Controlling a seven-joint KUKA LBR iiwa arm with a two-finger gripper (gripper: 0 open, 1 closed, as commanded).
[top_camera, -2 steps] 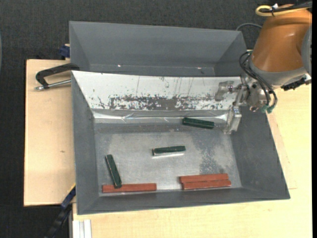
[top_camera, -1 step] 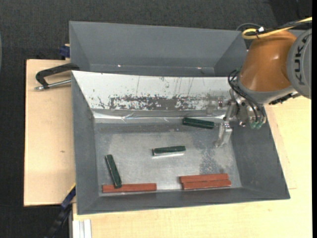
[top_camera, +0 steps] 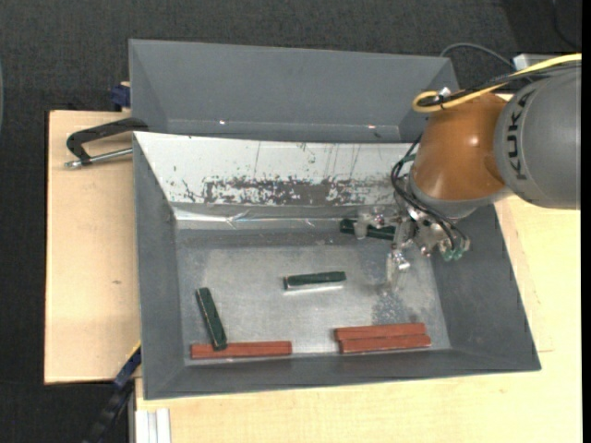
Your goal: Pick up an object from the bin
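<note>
We see the grey metal bin (top_camera: pixel 157 275) w/ the arm (top_camera: pixel 554 146) coming in over its right rim. The orange wrist cover (top_camera: pixel 462 155) sits above the bin's back-right corner. The tool (top_camera: pixel 399 258) hangs below that cover, low over the bin floor near the back-right corner. We can't tell whether it's apart or together, as wires & brackets crowd around it. Just beside the tool, toward the bin's middle & at the foot of the back wall, is a short dk-green piece (top_camera: pixel 358 230). It's the nearest thing to the tool, but we can't tell if the two touch. Next nearest is the centre dk-green bar (top_camera: pixel 315 281), flat on the floor approx. mid-bin, roughly parallel to the front wall & apart from the tool. Along the front wall lie 3 more bars. The 2 right red-brown bars are near the front-right corner, on the tool's side of the bin but well apart from it. The left red-brown bar (top_camera: pixel 241 348) is toward the front-left corner. The corner dk-green bar (top_camera: pixel 211 317) lies by the front-left corner, running back-to-front at a slight slant. Its front end meets the left red-brown bar near that bar's left end.
</note>
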